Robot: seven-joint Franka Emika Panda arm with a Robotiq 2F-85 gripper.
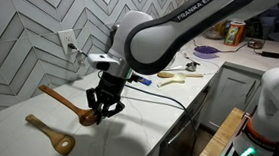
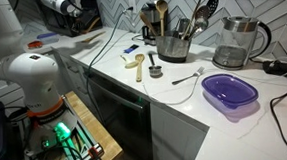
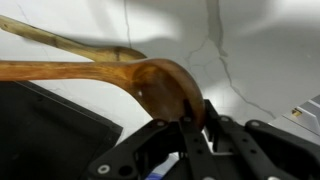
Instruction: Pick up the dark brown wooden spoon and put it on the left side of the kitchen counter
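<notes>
Pinching the rim of the spoon's bowl, the tool has its two dark fingers drawn close together on the dark brown wooden spoon. The wrist view shows the edge of the reddish bowl caught between them. From the tool, the bowl lies straight ahead and the handle runs off to the side, out past the edge of that view. Beyond the bowl, a paler, thinner wooden handle crosses at a slant, further from the tool than the dark one. Under both is the white worktop with its faint grey veins.

In an exterior view the tool points down from the white arm. The dark brown wooden spoon has its bowl right at the fingertips and its handle angled away toward the tiled wall. The spoon is held clear of the worktop. A lighter tan wooden spoon lies near the tool on the same side as the dark handle, apart from it and closer to the worktop's front edge. On the opposite side of the tool, well apart, lies a short pale cream utensil, and further off still a purple bowl.
</notes>
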